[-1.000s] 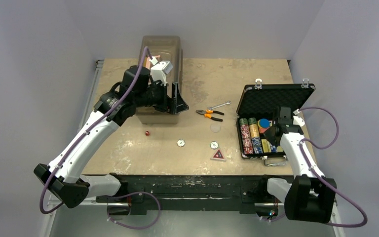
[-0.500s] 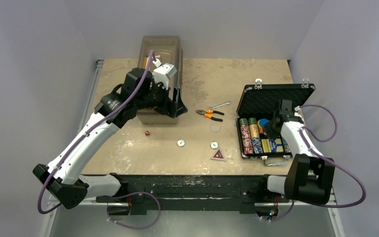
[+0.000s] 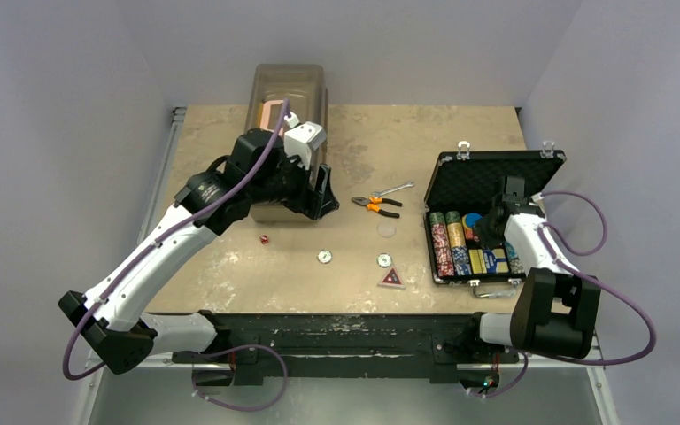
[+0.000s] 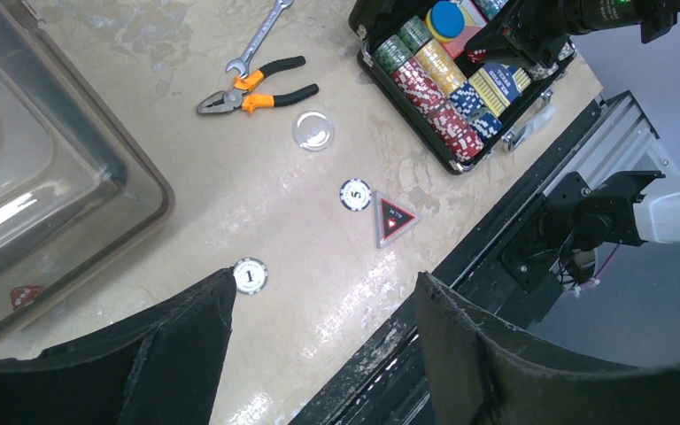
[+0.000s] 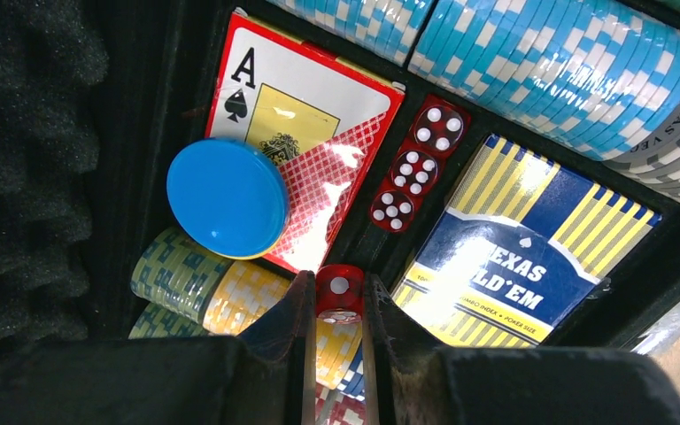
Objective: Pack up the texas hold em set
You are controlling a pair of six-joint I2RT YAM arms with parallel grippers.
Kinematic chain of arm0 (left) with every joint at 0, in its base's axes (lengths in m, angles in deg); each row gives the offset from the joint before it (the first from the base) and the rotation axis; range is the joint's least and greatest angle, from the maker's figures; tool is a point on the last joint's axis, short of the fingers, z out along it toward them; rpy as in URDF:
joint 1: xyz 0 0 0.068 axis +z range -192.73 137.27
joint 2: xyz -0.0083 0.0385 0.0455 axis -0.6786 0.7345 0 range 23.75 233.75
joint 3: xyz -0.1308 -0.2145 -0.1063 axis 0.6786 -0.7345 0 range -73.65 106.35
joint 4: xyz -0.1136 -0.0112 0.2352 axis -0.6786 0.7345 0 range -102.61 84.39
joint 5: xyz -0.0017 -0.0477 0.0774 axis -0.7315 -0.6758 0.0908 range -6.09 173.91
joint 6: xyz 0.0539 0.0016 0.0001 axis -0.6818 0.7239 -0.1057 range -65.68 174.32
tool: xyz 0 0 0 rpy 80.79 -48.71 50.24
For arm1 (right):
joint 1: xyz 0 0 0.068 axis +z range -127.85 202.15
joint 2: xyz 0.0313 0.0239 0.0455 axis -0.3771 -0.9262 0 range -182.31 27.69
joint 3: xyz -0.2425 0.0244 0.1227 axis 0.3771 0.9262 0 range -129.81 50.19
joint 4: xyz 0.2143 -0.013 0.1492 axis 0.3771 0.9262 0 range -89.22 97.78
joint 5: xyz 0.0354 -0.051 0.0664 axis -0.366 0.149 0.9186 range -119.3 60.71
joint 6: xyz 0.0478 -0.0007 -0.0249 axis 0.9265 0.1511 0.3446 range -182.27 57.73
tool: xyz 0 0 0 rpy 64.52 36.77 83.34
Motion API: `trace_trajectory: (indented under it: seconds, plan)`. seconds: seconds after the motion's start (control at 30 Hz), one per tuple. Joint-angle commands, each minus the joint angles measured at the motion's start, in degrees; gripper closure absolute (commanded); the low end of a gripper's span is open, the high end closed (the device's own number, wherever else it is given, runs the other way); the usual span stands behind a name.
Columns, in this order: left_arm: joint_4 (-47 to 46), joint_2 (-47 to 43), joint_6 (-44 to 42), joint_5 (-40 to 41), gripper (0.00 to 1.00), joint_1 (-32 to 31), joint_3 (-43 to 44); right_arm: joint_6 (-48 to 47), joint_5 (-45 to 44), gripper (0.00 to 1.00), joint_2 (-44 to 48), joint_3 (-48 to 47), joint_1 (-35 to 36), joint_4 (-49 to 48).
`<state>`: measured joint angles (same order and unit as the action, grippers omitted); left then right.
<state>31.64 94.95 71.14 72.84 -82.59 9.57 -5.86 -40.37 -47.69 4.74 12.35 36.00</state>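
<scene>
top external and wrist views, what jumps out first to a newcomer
The open black briefcase-style case at the table's right, full of multicoloured poker chips, draws the eye first. The right gripper pinches a small red die over it. The left gripper hangs open by a large translucent brown box at the back left.

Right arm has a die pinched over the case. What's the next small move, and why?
Probably lower the right gripper and release the red die beside the row of three dice: it hangs in line with that row's free end, over the open case.
</scene>
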Motion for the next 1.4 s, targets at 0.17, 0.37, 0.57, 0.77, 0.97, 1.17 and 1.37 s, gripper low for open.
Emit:
trace_trajectory:
  seconds: [0.17, 0.37, 0.57, 0.77, 0.97, 1.17, 1.37]
  plan:
    - [-0.48, -1.91, -1.29, 2.81, 0.3, -1.45, 0.71, 4.44, -2.81, 0.84, -0.99, 0.24, -0.9, -0.02]
    - [-0.4, -1.85, -1.17, 2.97, 0.3, -1.47, 0.71, 6.3, -1.26, 0.83, -2.05, 0.82, -1.41, -0.01]
    - [-0.31, -1.75, -1.17, 3.13, 0.3, -1.61, 0.71, 7.24, 1.07, 0.79, -3.33, 1.26, -1.47, 0.19]
    - [-0.44, -1.76, -1.26, 3.24, 0.3, -1.63, 0.62, 8.41, -0.57, 0.71, -3.0, 1.95, -1.58, 0.52]
    - [-0.44, -1.63, -1.26, 3.19, 0.3, -1.89, 0.54, 8.2, -0.87, 0.61, -3.84, 1.84, -2.1, 0.63]
    - [-0.49, -1.54, -1.27, 2.94, 0.3, -2.07, 0.6, 5.86, -2.89, 0.63, -2.01, 1.14, -2.13, 1.6]
    - [-0.55, -1.43, -1.18, 2.63, 0.3, -2.07, 0.56, -5.4, -3.25, 0.69, 0.35, 0.45, -0.87, -0.09]
